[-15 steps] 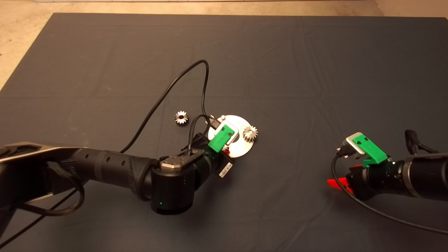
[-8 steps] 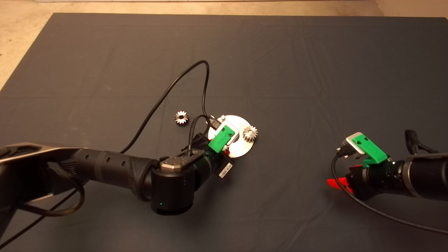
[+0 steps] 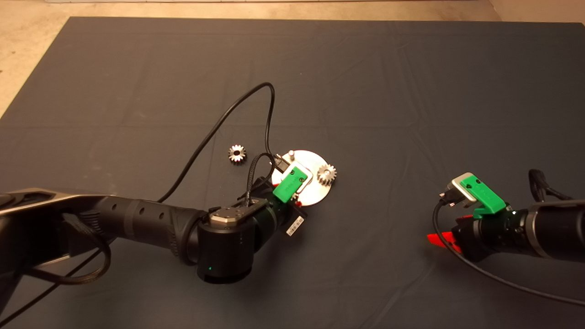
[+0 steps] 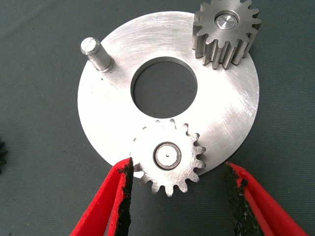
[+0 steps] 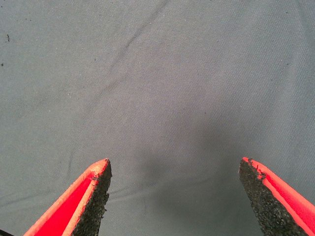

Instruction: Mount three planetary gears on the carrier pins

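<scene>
The shiny round disc [image 4: 231, 108] lies mid-mat, seen too as the disc [image 3: 315, 192] from the head camera. Two planetary gears sit on carrier pins: one gear [image 4: 170, 157] between my left gripper's fingers, the other gear [image 4: 225, 29] at the far rim, also visible as a gear [image 3: 327, 175] from above. One carrier pin [image 4: 96, 54] stands bare. A loose gear [image 3: 236, 153] rests on the mat left of the disc. My left gripper [image 4: 178, 169] is open, its pads apart from the near gear's teeth. The right gripper [image 5: 174, 169] hangs open over bare mat.
A black cable [image 3: 228, 114] loops from the left wrist across the mat beside the loose gear. The right arm [image 3: 525, 230] waits at the right edge. Pale floor [image 3: 27, 55] borders the mat's far left corner.
The left gripper has opened a little at the disc. The gears, the disc and the right arm have stayed put.
</scene>
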Robot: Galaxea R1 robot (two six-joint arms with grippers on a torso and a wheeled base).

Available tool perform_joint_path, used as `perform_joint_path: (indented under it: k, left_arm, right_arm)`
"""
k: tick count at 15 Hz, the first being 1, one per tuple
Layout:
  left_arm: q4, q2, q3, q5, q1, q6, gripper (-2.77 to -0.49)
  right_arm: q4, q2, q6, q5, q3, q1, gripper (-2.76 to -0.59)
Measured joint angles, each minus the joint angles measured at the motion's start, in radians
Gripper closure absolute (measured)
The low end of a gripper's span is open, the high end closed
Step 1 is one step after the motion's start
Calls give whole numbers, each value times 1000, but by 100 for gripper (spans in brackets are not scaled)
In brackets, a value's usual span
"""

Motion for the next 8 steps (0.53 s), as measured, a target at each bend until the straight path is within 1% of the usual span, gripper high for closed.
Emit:
perform_joint_path:
  k: [2, 3, 4, 8]
  left_arm:
    - [0, 0, 5, 0, 0, 0, -119]
    - [0, 0, 8, 0, 0, 0, -130]
    - [0, 0, 11, 0, 0, 0, -134]
    - [-1, -1, 26, -1, 0, 1, -134]
  right_arm:
    - [0, 0, 0, 0, 0, 0, -192]
    - [0, 0, 0, 0, 0, 0, -192]
    - [0, 0, 0, 0, 0, 0, -192]
    - [0, 0, 0, 0, 0, -5, -192]
